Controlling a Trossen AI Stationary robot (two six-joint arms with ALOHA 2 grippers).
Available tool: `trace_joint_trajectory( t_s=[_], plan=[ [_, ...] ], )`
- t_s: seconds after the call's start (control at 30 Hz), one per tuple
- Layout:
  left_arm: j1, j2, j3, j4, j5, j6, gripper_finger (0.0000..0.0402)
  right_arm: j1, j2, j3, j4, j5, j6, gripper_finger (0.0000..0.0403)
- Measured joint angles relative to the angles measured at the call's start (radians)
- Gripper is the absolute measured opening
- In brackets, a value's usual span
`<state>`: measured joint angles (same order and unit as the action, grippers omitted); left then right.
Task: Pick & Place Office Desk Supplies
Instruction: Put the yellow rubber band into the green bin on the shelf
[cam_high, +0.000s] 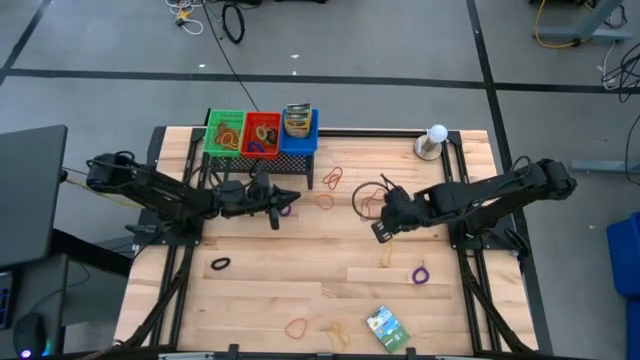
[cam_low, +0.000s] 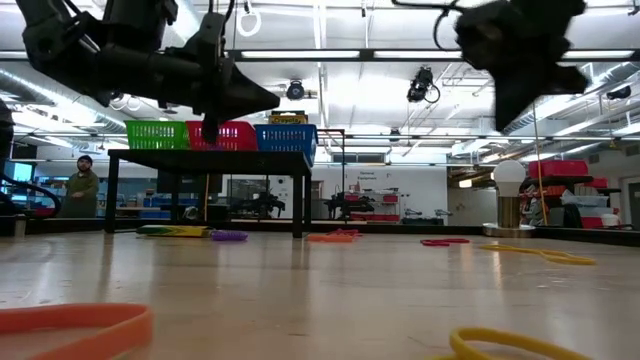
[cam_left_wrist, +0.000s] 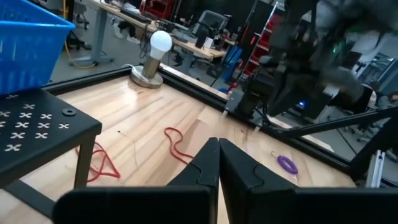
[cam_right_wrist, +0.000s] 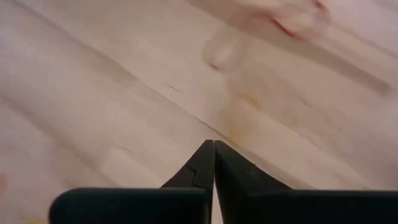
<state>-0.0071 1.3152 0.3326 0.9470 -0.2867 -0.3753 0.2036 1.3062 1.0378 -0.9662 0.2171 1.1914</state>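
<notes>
Both pincers are pinched shut and empty; right pincer should open wide before dropping squarely over the tan band.

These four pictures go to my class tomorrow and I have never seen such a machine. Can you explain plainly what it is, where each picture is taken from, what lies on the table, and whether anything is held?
It is a robot with two dark arms at a wooden table. One picture looks straight down, one looks level across the tabletop, and two come from cameras on the wrists. The left gripper and the right gripper are both shut and hold nothing. Loose rubber bands and a green packet lie on the wood. At the far edge a black rack carries green, red and blue baskets. A white ball on a base stands in the corner.
</notes>
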Motion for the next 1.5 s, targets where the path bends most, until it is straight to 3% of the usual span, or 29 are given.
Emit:
trace_joint_trajectory(
  t_s=[0.13, 0.33, 0.5, 0.77, 1.23, 1.5],
  plan=[
    [0.0, 0.024, 0.016, -0.002, 0.0, -0.001, 0.001, 0.02, 0.036, -0.006, -0.072, -0.021, 0.097, 0.005],
    [0.002, 0.049, 0.034, -0.001, -0.001, -0.002, 0.0011, 0.011, 0.073, -0.133, 0.134, -0.109, 0.131, 0.0103],
    [0.002, 0.05, 0.034, -0.001, -0.001, -0.011, 0.0011, -0.008, 0.09, -0.222, 0.25, -0.129, 0.138, 0.0121],
    [0.002, 0.05, 0.034, -0.008, -0.001, -0.021, 0.0011, -0.008, 0.119, -0.294, 0.313, -0.134, 0.118, 0.0104],
    [0.002, 0.05, 0.034, -0.009, -0.001, -0.039, 0.0011, -0.007, 0.276, -0.29, 0.365, -0.12, 0.099, 0.0095],
    [0.001, 0.05, 0.034, -0.008, -0.001, -0.09, 0.0011, -0.007, 0.277, -0.293, 0.365, -0.106, 0.063, 0.0031]
  ],
)
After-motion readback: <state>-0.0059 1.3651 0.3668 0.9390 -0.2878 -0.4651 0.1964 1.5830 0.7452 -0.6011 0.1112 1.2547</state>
